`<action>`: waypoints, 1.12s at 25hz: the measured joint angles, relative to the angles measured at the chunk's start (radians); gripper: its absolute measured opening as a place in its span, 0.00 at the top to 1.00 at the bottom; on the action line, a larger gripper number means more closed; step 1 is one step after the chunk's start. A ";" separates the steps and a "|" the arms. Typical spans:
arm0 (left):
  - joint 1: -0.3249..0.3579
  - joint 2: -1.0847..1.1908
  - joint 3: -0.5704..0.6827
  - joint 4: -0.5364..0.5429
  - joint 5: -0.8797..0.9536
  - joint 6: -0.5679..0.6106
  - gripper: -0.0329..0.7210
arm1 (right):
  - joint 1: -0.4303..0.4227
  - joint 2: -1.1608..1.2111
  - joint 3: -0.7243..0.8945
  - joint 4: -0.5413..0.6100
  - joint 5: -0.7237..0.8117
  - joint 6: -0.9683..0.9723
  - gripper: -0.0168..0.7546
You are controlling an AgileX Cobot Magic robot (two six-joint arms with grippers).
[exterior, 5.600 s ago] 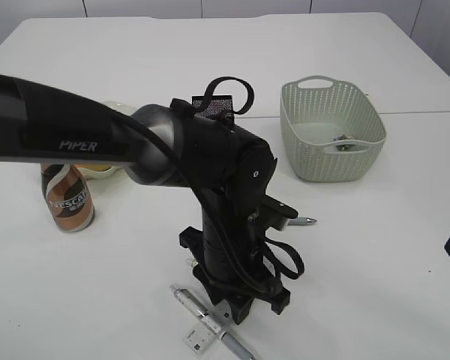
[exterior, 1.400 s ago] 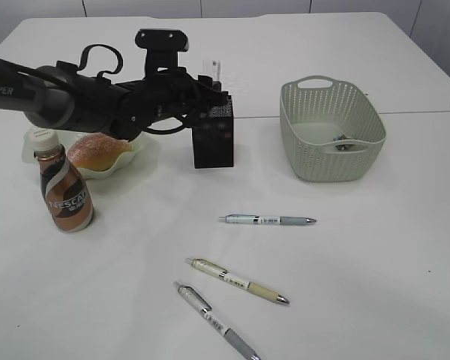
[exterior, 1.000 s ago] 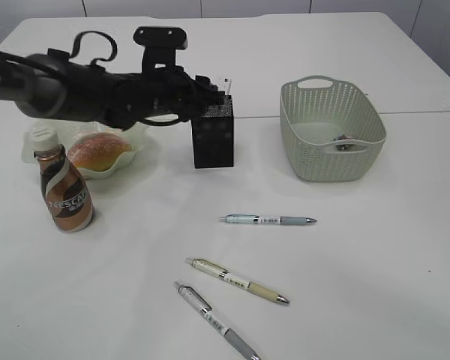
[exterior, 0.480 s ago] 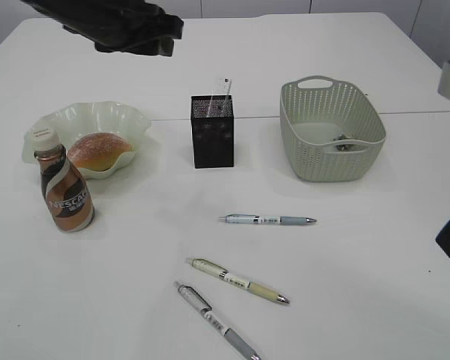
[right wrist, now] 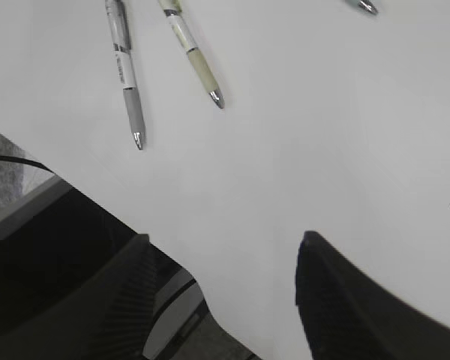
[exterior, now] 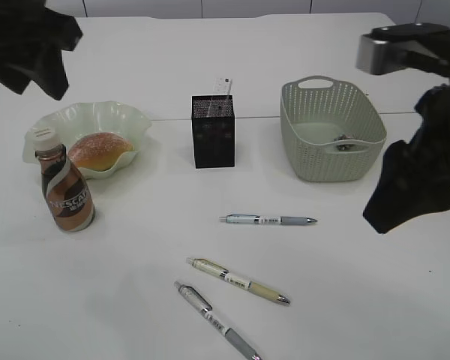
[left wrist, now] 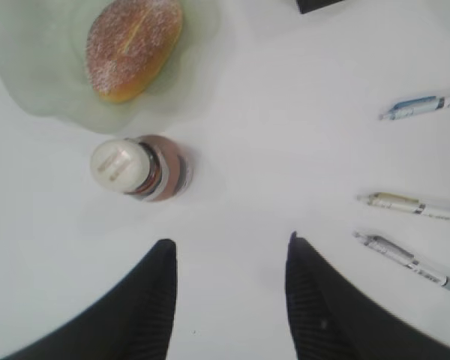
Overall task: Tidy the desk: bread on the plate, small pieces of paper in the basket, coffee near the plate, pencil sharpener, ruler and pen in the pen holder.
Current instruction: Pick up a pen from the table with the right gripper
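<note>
Plain white desk (exterior: 210, 60) with thin seam, sugar-dusted golden bread (exterior: 99, 150) on ruffled green plate (exterior: 127, 116), left claw (left wrist: 229, 259) spread and empty, right claw (right wrist: 225, 259) spread and empty.

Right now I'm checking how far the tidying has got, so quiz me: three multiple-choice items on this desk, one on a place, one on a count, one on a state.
1. Where does the bread lie?
A. in the perforated basket
B. on the wavy green plate
C. bare on the desk

2. How many pens lie loose on the desk?
A. one
B. three
C. five

3. How do the left gripper's jaws stand?
A. open, holding nothing
B. shut on the coffee bottle
C. shut on a pen

Answers:
1 B, the bun sits in the plate.
2 B, the blue pen, cream pen and grey pen lie apart.
3 A, the left gripper shows bare desk between its fingers.
</note>
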 joint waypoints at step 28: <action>0.000 -0.256 0.000 0.081 0.053 0.006 0.55 | 0.059 0.634 -0.424 -0.073 -0.029 -0.749 0.41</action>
